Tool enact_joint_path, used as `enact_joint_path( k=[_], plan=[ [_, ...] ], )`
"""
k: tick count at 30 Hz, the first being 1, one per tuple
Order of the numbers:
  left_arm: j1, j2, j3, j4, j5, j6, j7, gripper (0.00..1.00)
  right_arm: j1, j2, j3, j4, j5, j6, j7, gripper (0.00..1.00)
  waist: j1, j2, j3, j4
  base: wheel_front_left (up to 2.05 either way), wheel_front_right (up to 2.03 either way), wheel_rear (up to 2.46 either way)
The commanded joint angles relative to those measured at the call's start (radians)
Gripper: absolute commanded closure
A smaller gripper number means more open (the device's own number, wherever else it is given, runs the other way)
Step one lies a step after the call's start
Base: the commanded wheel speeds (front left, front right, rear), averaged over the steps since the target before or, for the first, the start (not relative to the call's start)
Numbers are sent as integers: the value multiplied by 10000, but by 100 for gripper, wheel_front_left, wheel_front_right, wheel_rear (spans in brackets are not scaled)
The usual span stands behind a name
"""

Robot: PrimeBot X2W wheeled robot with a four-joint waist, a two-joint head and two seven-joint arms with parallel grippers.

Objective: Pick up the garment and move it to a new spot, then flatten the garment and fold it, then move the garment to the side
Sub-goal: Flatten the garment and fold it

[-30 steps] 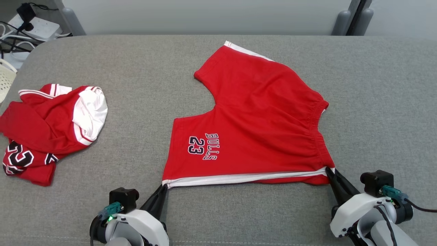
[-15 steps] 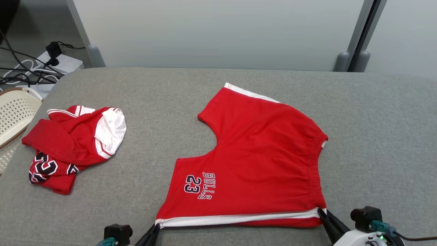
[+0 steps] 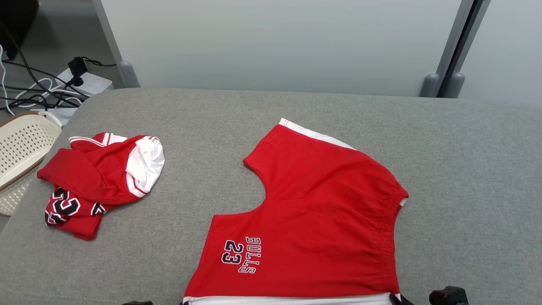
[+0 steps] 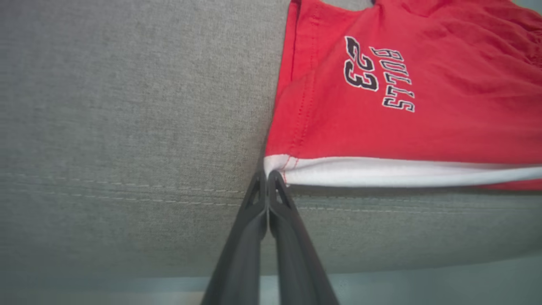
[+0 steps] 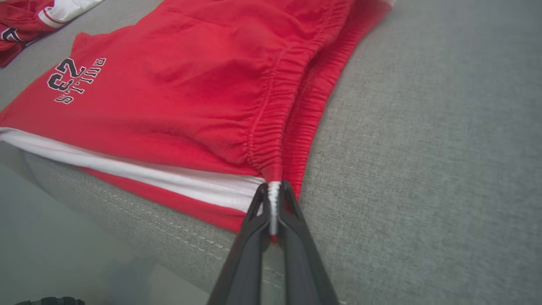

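Note:
The garment (image 3: 322, 220) is a pair of red shorts with white side stripes and a "BULLS 23" print, spread flat on the grey padded surface (image 3: 465, 169). Its near side lies along the surface's front edge. In the left wrist view my left gripper (image 4: 266, 176) is shut on the white-striped hem corner of the garment (image 4: 381, 106). In the right wrist view my right gripper (image 5: 274, 190) is shut on the waistband corner of the garment (image 5: 190, 84), with white cloth pinched between the fingertips. The gathered waistband runs away from that grip.
A second red and white garment (image 3: 101, 178) lies crumpled at the left of the surface. A cream perforated basket (image 3: 21, 148) stands off the left edge, with a power strip (image 3: 84, 82) and cables behind it. A pale wall panel (image 3: 271, 42) closes the far side.
The head camera has shifted, so both grippers have slid to the bottom edge. Measured against the crumpled garment, the shorts have been drawn toward me, up to the surface's front edge.

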Motion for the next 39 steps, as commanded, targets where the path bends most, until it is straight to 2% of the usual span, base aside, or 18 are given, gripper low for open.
enact_joint_path(
  k=[1, 8, 12, 16, 26, 33, 35, 39],
  plan=[
    [-116, 233, 432, -71, -34, 2, -105, 100, -22, -236, 119, -165, 87, -2, -136, 100, 0, 0, 19, 5, 0, 0, 0],
    [-719, 287, 783, -1324, 33, 2, -105, 100, -285, -311, -355, -774, 180, -2, -136, 100, 0, 0, 325, -58, 0, 0, 0],
    [-1579, 293, 1054, -2292, -19, 2, -105, 100, -811, -232, -1107, -1237, 207, -2, -136, 100, 0, 0, 725, -193, 0, 0, 0],
    [-2720, 362, 989, -2547, -40, 2, -105, 100, -1463, -154, -1544, -1576, 605, -2, -136, 100, 0, 0, 1148, -416, 0, 0, 0],
    [-6102, 291, 515, -1247, 616, 2, -105, 100, -3708, 19, -1840, -1299, 2153, -2, -136, 100, 0, 0, 2878, -1022, 0, 0, 0],
    [-8002, -9, 565, -53, 1415, 238, -105, 100, -5172, 152, -1772, -757, 2431, -2, -136, 100, 0, 0, 4142, -1485, 0, 0, 0],
    [-8718, -53, 574, 540, 1653, 420, -105, 100, -5650, 399, -1682, -493, 2452, -2, -136, 100, 0, 0, 4605, -1711, 0, 0, 0],
    [-9528, -52, 408, 1285, 2014, 510, -105, 100, -6019, 736, -1491, -326, 2525, -2, -136, 100, 0, 0, 5049, -1967, 0, 0, 0]
  ],
)
